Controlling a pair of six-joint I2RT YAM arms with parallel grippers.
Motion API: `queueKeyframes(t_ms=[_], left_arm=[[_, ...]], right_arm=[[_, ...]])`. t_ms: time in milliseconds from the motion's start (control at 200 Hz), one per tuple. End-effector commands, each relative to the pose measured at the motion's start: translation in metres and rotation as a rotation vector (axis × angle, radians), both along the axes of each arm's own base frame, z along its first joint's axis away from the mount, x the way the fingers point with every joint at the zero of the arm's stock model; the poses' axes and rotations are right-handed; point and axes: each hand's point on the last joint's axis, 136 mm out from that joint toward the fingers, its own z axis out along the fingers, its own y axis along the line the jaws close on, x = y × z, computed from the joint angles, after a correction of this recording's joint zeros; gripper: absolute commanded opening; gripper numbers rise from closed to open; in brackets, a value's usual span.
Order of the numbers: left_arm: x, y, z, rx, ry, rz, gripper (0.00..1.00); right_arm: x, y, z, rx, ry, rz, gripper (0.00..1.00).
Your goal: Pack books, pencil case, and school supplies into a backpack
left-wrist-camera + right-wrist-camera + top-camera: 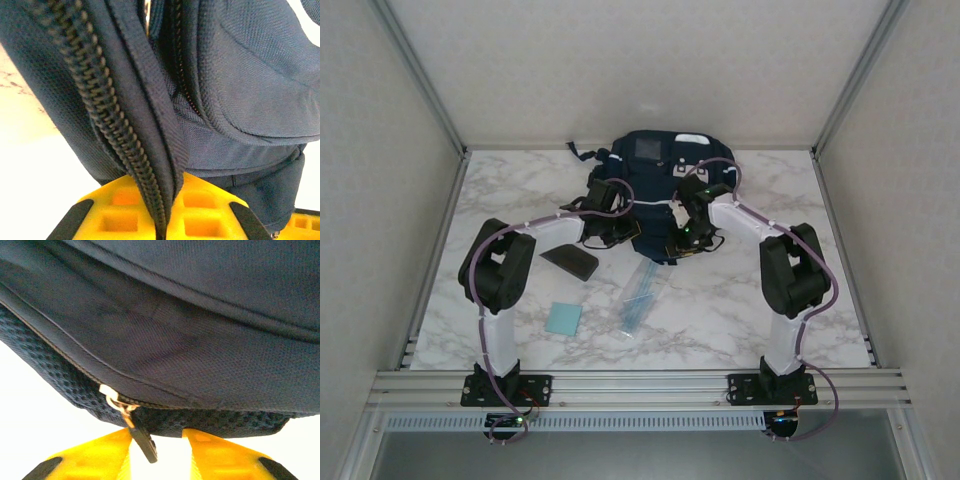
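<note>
Tension seems the reason your left gripper (166,222) is pinched tight on the toothed zipper edge (115,130) of the navy-blue fabric backpack (240,75) directly ahead of it. Your right gripper (157,439), fingers apart, brackets the small black zipper pull (145,443), probably to widen the opening.

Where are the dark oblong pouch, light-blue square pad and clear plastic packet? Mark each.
Dark oblong pouch (570,263): top view, middle.
Light-blue square pad (563,318): top view, centre.
Clear plastic packet (638,297): top view, mid-length.
</note>
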Motion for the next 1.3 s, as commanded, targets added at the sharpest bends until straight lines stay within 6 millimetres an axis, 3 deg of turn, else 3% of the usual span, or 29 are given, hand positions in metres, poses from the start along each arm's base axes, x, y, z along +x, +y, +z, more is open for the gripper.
queueKeyframes(t_ms=[0, 315, 435, 480, 556, 711, 821, 926, 1111, 1296], left_arm=[[0.021, 0.017, 0.013, 0.032, -0.071, 0.044, 0.0], [0.02, 0.014, 0.018, 0.012, -0.073, 0.044, 0.0], [0.02, 0.017, 0.016, 0.024, -0.074, 0.047, 0.0], [0.02, 0.019, 0.013, 0.032, -0.073, 0.049, 0.0], [0.024, 0.027, 0.006, 0.055, -0.071, 0.059, 0.0], [0.038, 0.055, -0.007, 0.113, -0.07, 0.086, 0.0], [0.05, 0.075, -0.007, 0.164, -0.081, 0.101, 0.0], [0.061, 0.089, -0.001, 0.191, -0.101, 0.108, 0.0], [0.069, 0.101, 0.013, 0.217, -0.117, 0.1, 0.0], [0.06, 0.093, 0.017, 0.18, -0.104, 0.07, 0.0]], right_arm=[[-0.017, -0.011, -0.02, -0.076, 0.071, -0.004, 0.29], [0.006, 0.003, -0.017, -0.04, -0.032, -0.029, 0.27], [0.015, 0.008, -0.01, -0.023, -0.066, -0.032, 0.01], [0.015, 0.007, -0.009, -0.026, -0.067, -0.024, 0.0], [0.009, -0.001, -0.013, -0.06, -0.045, -0.002, 0.0], [-0.02, -0.032, -0.029, -0.177, 0.057, 0.043, 0.0], [-0.042, -0.051, -0.036, -0.229, 0.136, 0.048, 0.0], [-0.051, -0.066, -0.039, -0.286, 0.173, 0.034, 0.0], [-0.025, -0.076, -0.028, -0.299, 0.098, -0.043, 0.0], [0.008, -0.044, 0.007, -0.142, -0.028, -0.097, 0.03]])
